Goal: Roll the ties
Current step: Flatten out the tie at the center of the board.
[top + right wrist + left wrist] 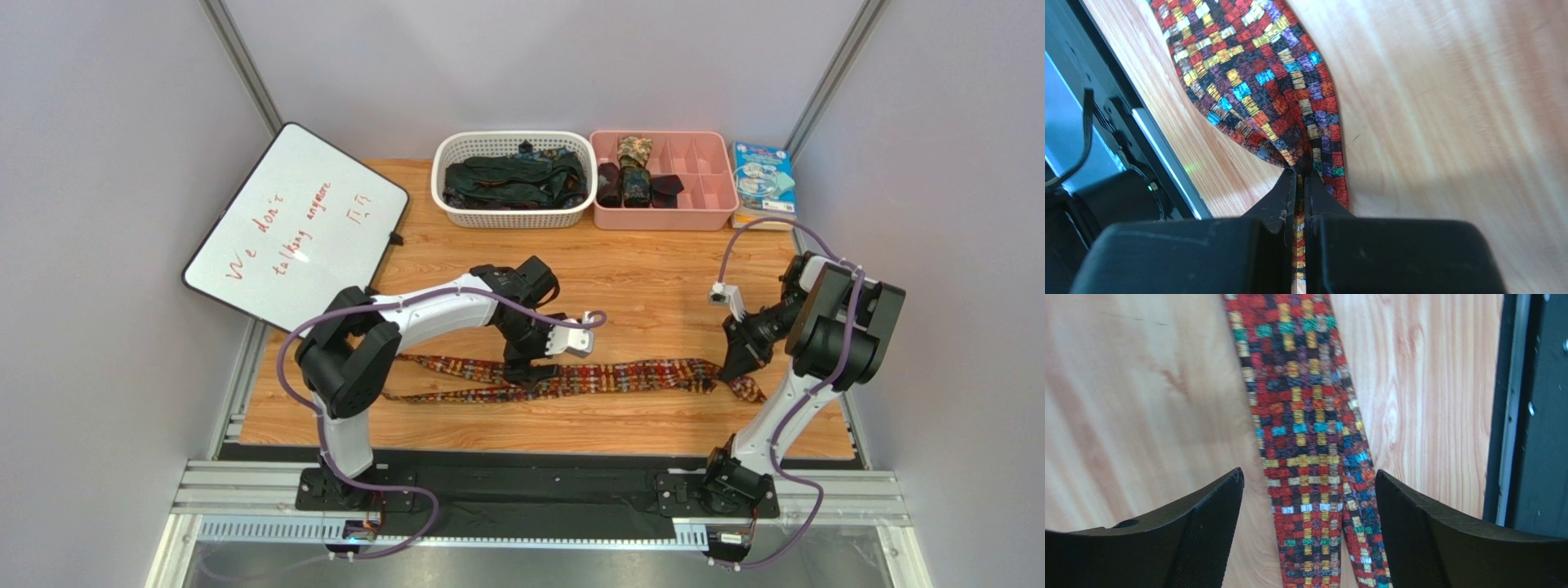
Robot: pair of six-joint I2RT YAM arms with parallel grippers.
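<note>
Table [662, 288]: wooden top.
Whiteboard [294, 227]: red handwriting, "We don't talking anymore".
Patterned tie [613, 375]: flat on the table's near half, long axis left to right, wide end pointing right.
Basket [513, 139]: white, far edge, dark ties [509, 184] heaped inside.
Left gripper [1309, 473]: jaws wide, straddling the tie.
Right gripper [1301, 177]: pinched on the tie's wide end.

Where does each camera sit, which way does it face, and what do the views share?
Top: above and behind, looking down on the table, left arm, right arm, tie, basket, tray, whiteboard.
Left wrist: on the left arm, looking down through the open left claw at the tie.
Right wrist: on the right arm, looking down past the right claw, shut on the tie.
Shared: all three show the tie on the table.
</note>
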